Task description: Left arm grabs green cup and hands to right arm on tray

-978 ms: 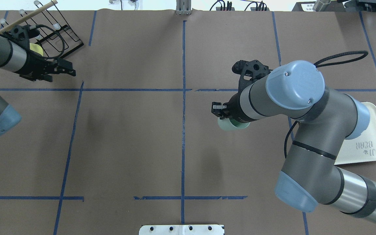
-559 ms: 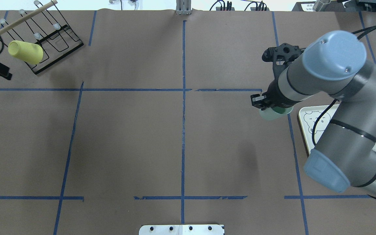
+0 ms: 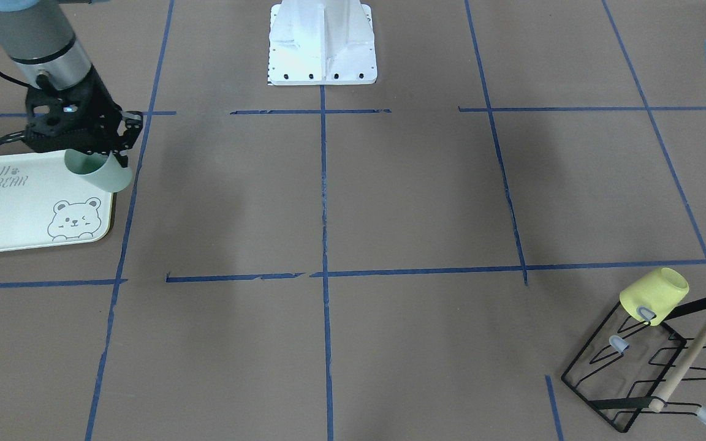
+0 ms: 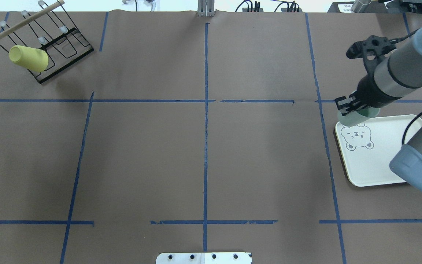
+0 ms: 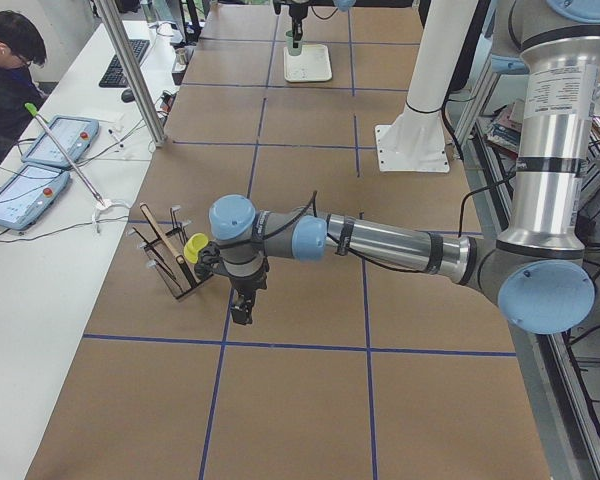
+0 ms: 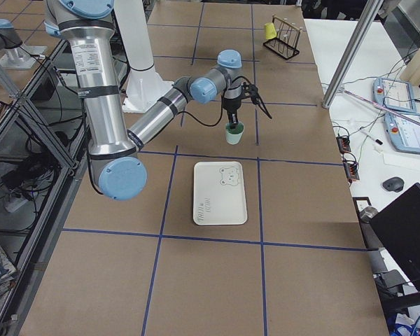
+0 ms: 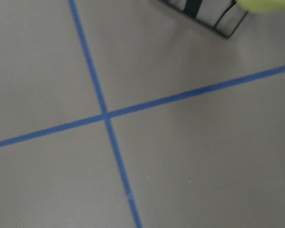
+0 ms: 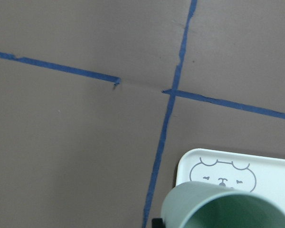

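Carried to the tray (image 4: 379, 161), the pale green cup (image 4: 347, 118) hangs upright, clamped by right hand (image 4: 346, 107).

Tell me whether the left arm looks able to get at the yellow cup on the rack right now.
Probably yes. The left gripper hangs close beside the rack, the yellow cup sits exposed on it, and nothing stands between them.

The right arm (image 4: 398, 75) and left arm (image 5: 380, 238) were silver-grey tubes with black bands, rounded pale-blue caps (image 4: 416, 170) and printed labels (image 6: 91, 52). A black cable (image 4: 410, 126) ran near the right gripper (image 4: 344, 105), also black. The base (image 3: 322, 43) was white.
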Controlling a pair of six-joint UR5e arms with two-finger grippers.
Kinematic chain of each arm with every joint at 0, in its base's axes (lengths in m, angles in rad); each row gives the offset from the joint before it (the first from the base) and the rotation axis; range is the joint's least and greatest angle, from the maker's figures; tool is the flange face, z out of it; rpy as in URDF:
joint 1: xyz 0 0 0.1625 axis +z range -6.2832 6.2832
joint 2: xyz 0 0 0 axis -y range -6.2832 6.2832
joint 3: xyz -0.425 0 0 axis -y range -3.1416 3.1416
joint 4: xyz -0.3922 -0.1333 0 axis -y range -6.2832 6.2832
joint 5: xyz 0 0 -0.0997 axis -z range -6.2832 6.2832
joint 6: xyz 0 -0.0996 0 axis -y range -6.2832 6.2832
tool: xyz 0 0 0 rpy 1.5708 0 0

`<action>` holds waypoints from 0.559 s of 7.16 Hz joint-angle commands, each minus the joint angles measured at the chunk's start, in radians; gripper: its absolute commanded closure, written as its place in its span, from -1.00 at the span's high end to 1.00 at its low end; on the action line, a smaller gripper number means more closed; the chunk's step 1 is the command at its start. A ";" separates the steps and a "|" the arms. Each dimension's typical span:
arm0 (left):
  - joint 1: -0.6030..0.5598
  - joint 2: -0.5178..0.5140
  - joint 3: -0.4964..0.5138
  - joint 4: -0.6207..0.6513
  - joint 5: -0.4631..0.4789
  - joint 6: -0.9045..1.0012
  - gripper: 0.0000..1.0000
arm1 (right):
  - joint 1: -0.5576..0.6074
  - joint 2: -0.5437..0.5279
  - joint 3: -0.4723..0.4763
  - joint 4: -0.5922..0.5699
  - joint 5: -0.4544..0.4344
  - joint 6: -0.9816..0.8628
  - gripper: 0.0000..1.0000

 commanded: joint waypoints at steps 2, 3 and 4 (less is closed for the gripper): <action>-0.070 0.105 -0.074 0.001 -0.062 0.024 1.00 | 0.016 -0.274 -0.037 0.350 0.003 0.020 -1.00; -0.070 0.108 -0.078 0.001 -0.064 0.022 1.00 | 0.011 -0.284 -0.109 0.470 -0.025 0.135 -1.00; -0.070 0.108 -0.084 0.001 -0.064 0.021 1.00 | -0.015 -0.287 -0.187 0.618 -0.064 0.196 -1.00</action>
